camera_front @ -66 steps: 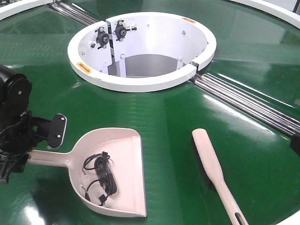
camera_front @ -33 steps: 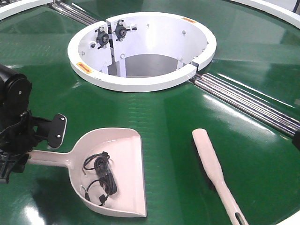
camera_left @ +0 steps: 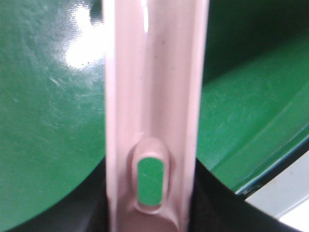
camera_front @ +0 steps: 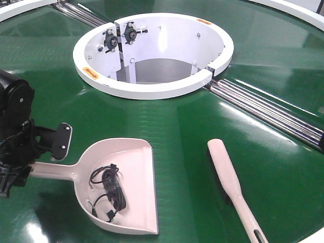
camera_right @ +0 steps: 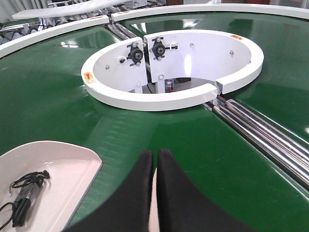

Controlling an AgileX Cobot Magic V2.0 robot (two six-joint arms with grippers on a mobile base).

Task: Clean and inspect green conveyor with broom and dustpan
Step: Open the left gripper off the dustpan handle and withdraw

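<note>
The pale pink dustpan [camera_front: 134, 167] rests on the green conveyor [camera_front: 172, 121] at the lower left, with a tangled black cable [camera_front: 107, 190] inside it. My left gripper [camera_front: 49, 163] is shut on the dustpan's handle [camera_left: 154, 96], its dark jaws pressing both edges beside the hang hole. The broom [camera_front: 225, 164] lies flat on the belt at the lower right, with nothing touching it. My right gripper [camera_right: 155, 157] shows only in its wrist view. It hovers over the belt, fingers nearly together, with a pale sliver showing through the slit.
A white ring opening [camera_front: 152, 91] with black bearing mounts sits mid-belt. Chrome roller bars [camera_front: 263, 111] run from it to the right edge, and more run toward the top left. The belt's white outer rim [camera_right: 58, 29] curves along the far side.
The dark part of my right arm at the right edge of the front view has slipped further out of frame. The dustpan, the broom and the left gripper have stayed put.
</note>
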